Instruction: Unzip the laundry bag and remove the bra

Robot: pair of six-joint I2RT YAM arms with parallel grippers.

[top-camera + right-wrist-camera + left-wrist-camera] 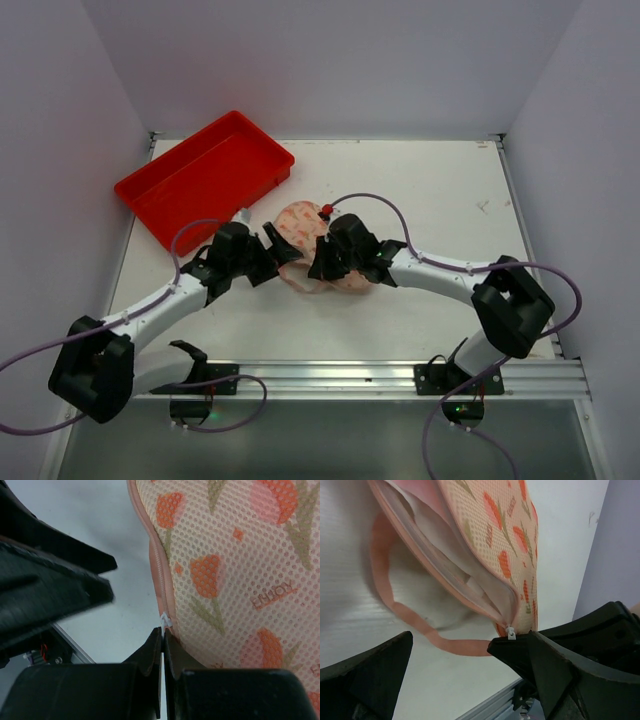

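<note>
From left to right: the red tray (150, 190) sits at the far left corner of the table (440, 190), apart from the work. Next comes the left gripper (278, 250), whose fingers we see spread wide in its wrist view and grasping nothing, with the bag's pink strap loop (410, 620) lying on the table between them. At centre is the laundry bag (305, 228), its rim lifted off the table between the two grippers. Its near edge gapes, and in the left wrist view white fabric (427, 525) shows through the opening, which we take to be the bra, tucked wholly inside. At the right, the right gripper (162, 632) is clenched, its fingertips pressed together on the small white zip pull (165, 620) at the bag's rim. We judge the task to be partway through. One stretch of the zip stands open behind the pull, and the edge of that stretch shows in the right wrist view. The rest of the unzipping and the removal of the bra are not yet done.
</note>
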